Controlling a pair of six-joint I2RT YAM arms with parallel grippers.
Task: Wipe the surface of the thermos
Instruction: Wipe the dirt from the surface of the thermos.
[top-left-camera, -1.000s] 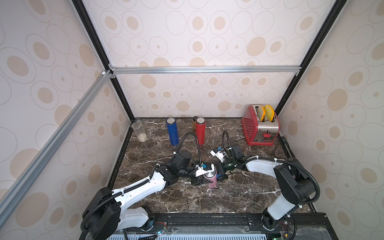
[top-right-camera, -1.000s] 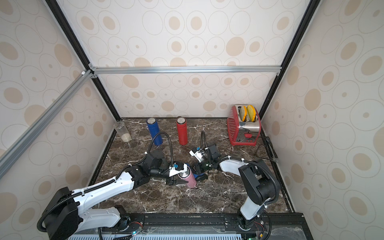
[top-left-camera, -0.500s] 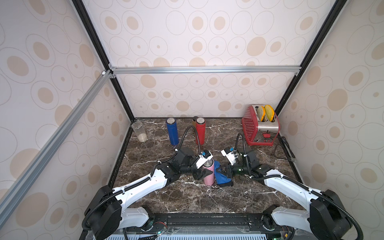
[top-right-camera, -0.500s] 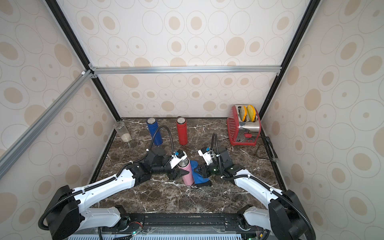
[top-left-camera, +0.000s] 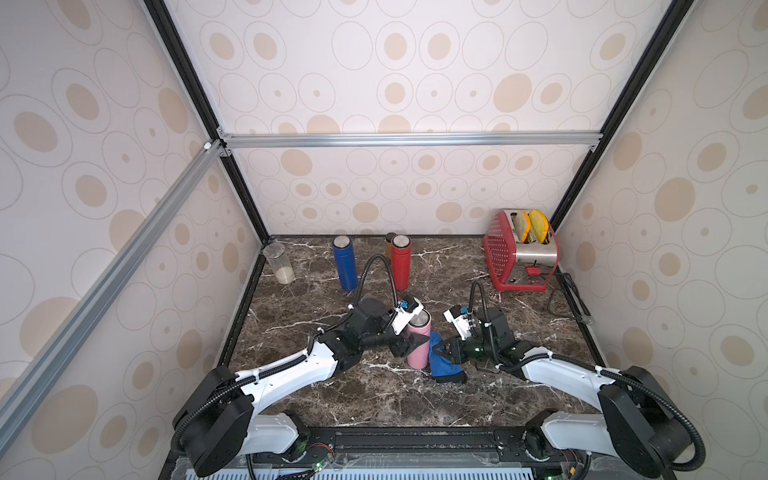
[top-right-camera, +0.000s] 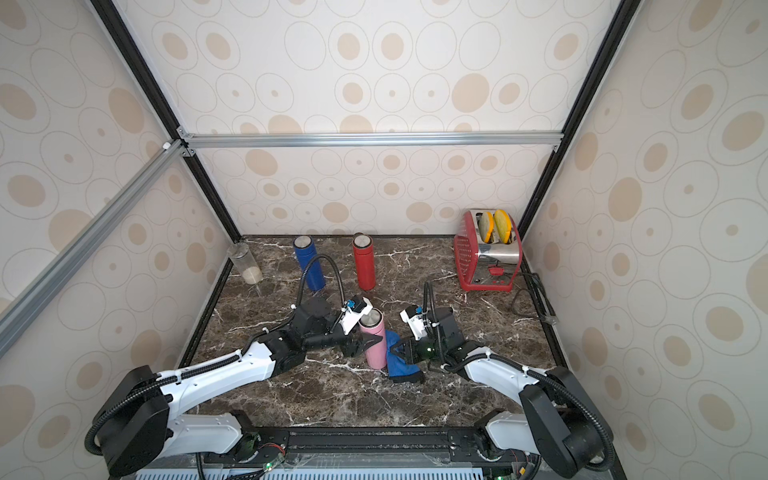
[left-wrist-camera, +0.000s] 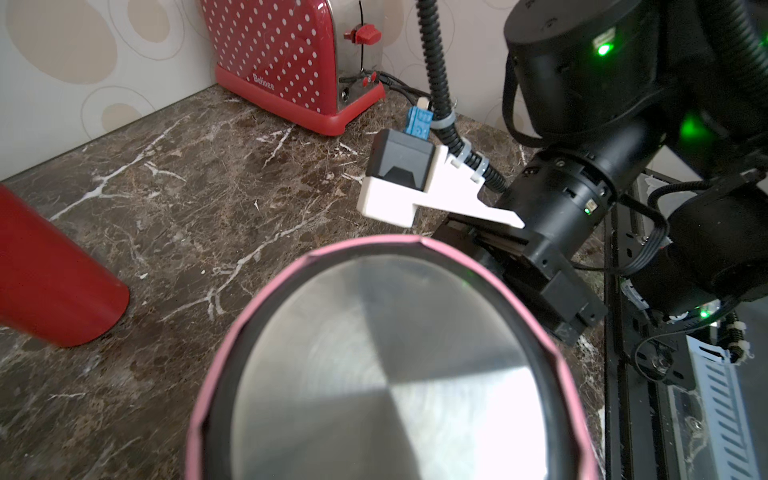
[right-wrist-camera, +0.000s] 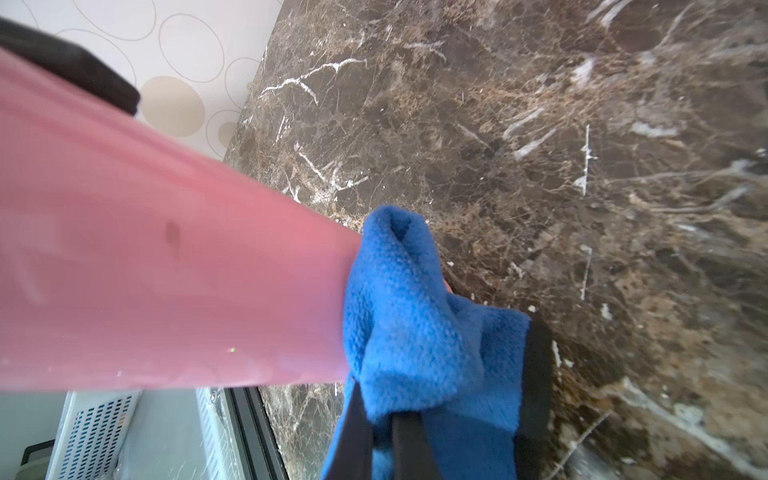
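Observation:
The pink thermos (top-left-camera: 419, 349) (top-right-camera: 374, 345) stands upright on the marble table near its middle. Its steel lid (left-wrist-camera: 386, 374) fills the left wrist view and hides that gripper's jaws there. My left gripper (top-left-camera: 411, 345) (top-right-camera: 365, 345) is shut on the thermos's body from the left. My right gripper (top-left-camera: 441, 352) (top-right-camera: 397, 351) (right-wrist-camera: 382, 436) is shut on a blue cloth (top-left-camera: 444, 365) (top-right-camera: 401, 365) (right-wrist-camera: 415, 324). The cloth is pressed against the lower right side of the pink body (right-wrist-camera: 166, 270), and its loose end lies on the table.
A blue thermos (top-left-camera: 345, 264) and a red thermos (top-left-camera: 401, 262) stand at the back, with an orange one (top-left-camera: 389, 241) behind the red. A glass jar (top-left-camera: 279, 264) is in the back left corner. A red toaster (top-left-camera: 519, 253) and its cable (top-left-camera: 569, 303) are at the back right.
My right arm swung round from behind the thermos to its right side and brought the blue cloth against its lower part. The left gripper kept its hold and shifted the thermos slightly.

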